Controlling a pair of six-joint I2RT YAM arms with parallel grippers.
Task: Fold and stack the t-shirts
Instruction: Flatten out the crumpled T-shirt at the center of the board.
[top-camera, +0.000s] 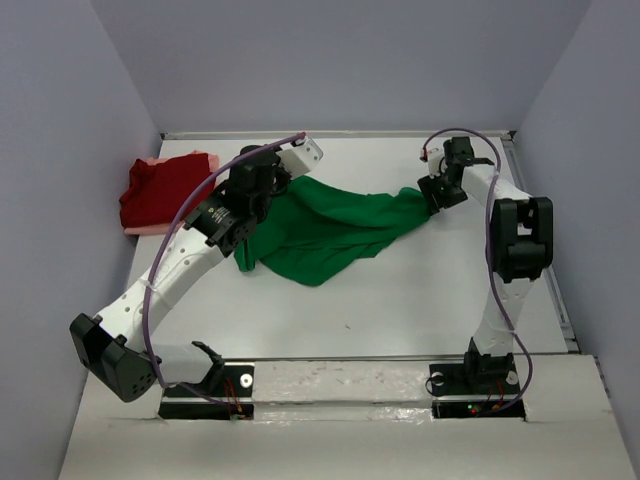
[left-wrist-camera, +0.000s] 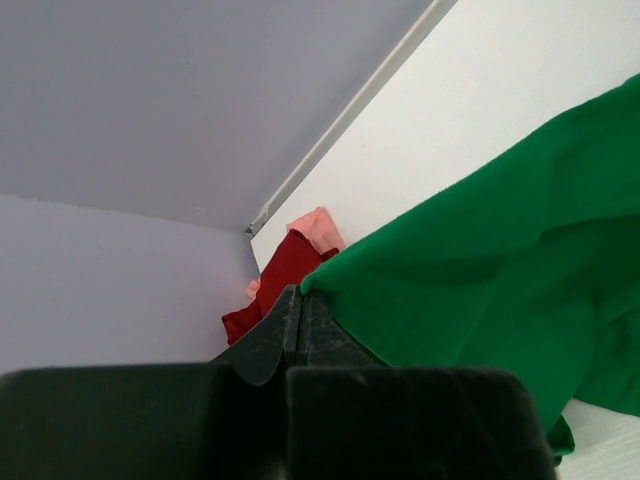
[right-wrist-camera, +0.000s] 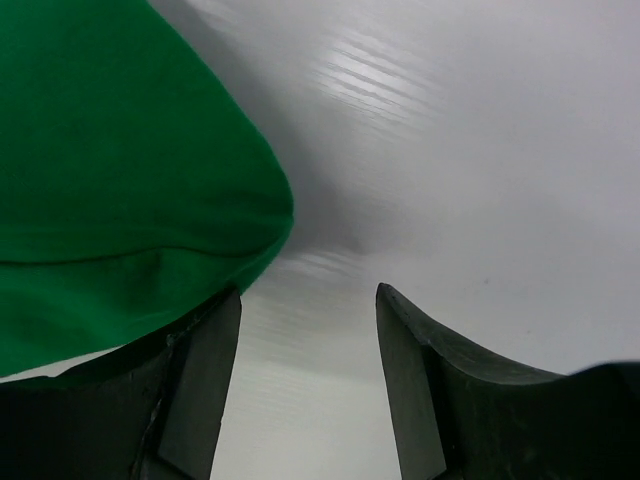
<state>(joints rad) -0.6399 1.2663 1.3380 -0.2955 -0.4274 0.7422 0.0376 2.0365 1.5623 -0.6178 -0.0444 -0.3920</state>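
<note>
Pale lilac walls (top-camera: 60, 150) box in a white desk (top-camera: 420, 300), and we've got the green t-shirt (top-camera: 330, 230) sprawled in a rumpled band across the middle of it, not yet folded. On our left, the left gripper (left-wrist-camera: 298, 302) is clamped tight on the shirt's edge, jaws together with the green hem pinched right at the tips. That's the anchor, we reckon, pinning one end so the cloth can be stretched out. On the other side the right gripper (right-wrist-camera: 305, 300) sits low at the shirt's right end with its jaws apart. The wrist view shows green cloth lying against one finger but bare desk in the gap, so nothing is caught there yet. We'd say it's lining up for the matching corner, since a flat spread needs both ends held. In the far left corner the dark red t-shirt (top-camera: 160, 190) rests on the pale pink t-shirt (top-camera: 148, 229), and that looks like the stack the green one is bound for.
</note>
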